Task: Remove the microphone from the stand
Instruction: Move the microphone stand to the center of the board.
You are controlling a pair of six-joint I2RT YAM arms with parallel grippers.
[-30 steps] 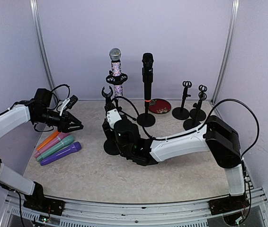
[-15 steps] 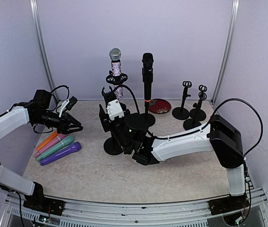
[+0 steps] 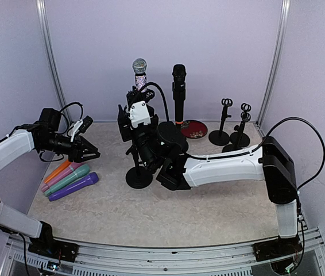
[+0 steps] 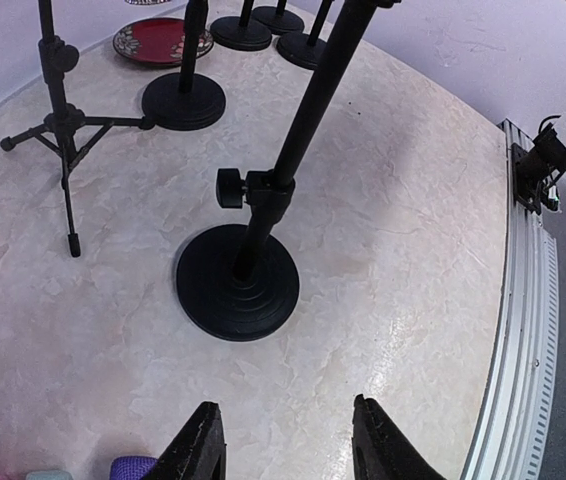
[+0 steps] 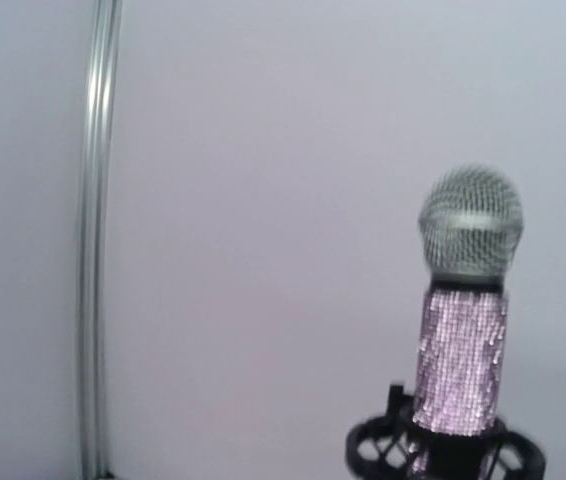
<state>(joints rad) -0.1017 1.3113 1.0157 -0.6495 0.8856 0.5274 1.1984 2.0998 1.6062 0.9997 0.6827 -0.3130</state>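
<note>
Lifting the glitter microphone out of its ring cradle is judged to be the step in hand, since the right gripper is raised just beside it. Whether that gripper's jaws are open or closed cannot be told: its fingers are absent from the wrist view and are lost against the dark arm from above. The microphone is seen upright in the cradle, on its stand near the back wall, with a black microphone on another stand to its right. The sparkling handle is best gripped between cradle and mesh head, then drawn straight up so that the stand is not tipped. The empty round-based stand close by should be avoided. The left gripper is held open and empty above the table, near the coloured microphones.
</note>
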